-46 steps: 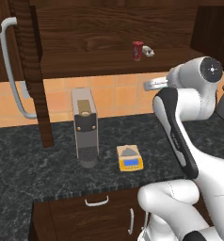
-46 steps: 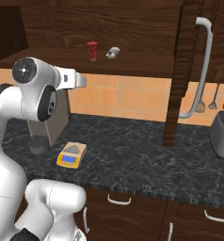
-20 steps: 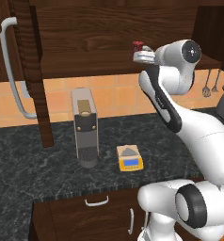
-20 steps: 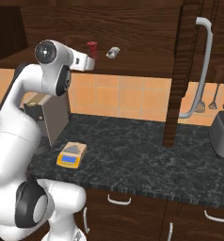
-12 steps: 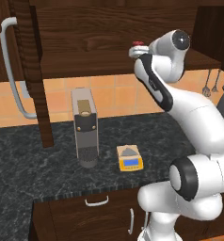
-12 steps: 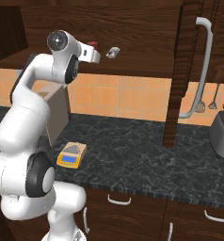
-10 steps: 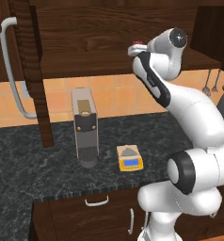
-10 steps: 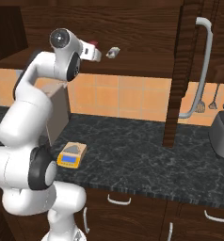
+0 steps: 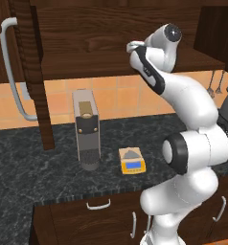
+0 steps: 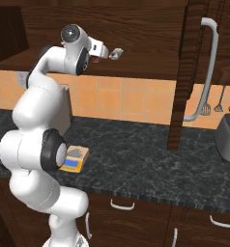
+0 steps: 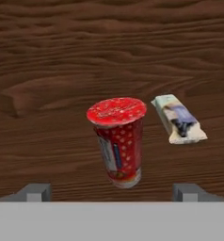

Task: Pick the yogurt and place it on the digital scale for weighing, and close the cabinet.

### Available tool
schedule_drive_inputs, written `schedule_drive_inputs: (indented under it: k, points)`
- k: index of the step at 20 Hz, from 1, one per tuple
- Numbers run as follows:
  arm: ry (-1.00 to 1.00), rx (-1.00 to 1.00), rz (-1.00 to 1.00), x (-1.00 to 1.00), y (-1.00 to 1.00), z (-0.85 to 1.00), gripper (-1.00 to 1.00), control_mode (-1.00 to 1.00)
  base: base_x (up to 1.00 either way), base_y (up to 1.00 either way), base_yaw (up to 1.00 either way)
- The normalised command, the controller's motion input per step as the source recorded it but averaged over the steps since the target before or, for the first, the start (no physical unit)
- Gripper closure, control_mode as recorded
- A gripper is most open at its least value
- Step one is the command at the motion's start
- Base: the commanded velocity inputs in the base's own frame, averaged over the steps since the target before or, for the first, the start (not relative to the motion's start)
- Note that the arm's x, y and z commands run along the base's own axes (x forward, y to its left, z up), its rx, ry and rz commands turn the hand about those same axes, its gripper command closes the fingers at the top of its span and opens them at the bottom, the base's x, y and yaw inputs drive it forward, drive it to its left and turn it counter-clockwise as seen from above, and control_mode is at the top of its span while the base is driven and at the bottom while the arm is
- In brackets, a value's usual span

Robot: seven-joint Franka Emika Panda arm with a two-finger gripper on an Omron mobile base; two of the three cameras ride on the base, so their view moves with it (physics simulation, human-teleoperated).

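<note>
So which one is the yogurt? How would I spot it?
Look inside the open dark wood cabinet above the counter, on its shelf. The yogurt is the small red cup with a wide red lid, standing upright beside a flat pale packet that lies down.

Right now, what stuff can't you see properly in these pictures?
- Left base view: the arm's wrist hides the yogurt and the claw.
- Right base view: the arm covers part of the digital scale; its display is too small to read.
- Hand view: the packet has blurred print.
- Left base view: the cabinet door is cut off at the top edge.
</note>
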Motion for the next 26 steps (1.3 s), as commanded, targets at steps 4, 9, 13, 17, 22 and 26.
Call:
schedule_drive_inputs:
  k: [4, 9, 13, 17, 22, 26]
  points:
    - [0.00, 0.00, 0.00, 0.55, 0.00, -0.18, -1.00, -1.00, 0.00, 0.00, 0.00]
    - [0.00, 0.00, 0.00, 0.52, -0.09, -0.13, -1.00, -1.00, 0.00, 0.00, 0.00]
    - [0.00, 0.00, 0.00, 0.47, -0.09, -0.10, -1.00, -1.00, 0.00, 0.00, 0.00]
    - [0.00, 0.00, 0.00, 0.44, -0.01, -0.10, 1.00, -1.00, 0.00, 0.00, 0.00]
    - [-0.01, 0.00, 0.05, -0.05, 0.01, 0.00, 1.00, -1.00, 0.00, 0.00, 0.00]
    - [-0.18, -0.04, 0.29, -0.96, 0.18, -0.05, 1.00, -1.00, 0.00, 0.00, 0.00]
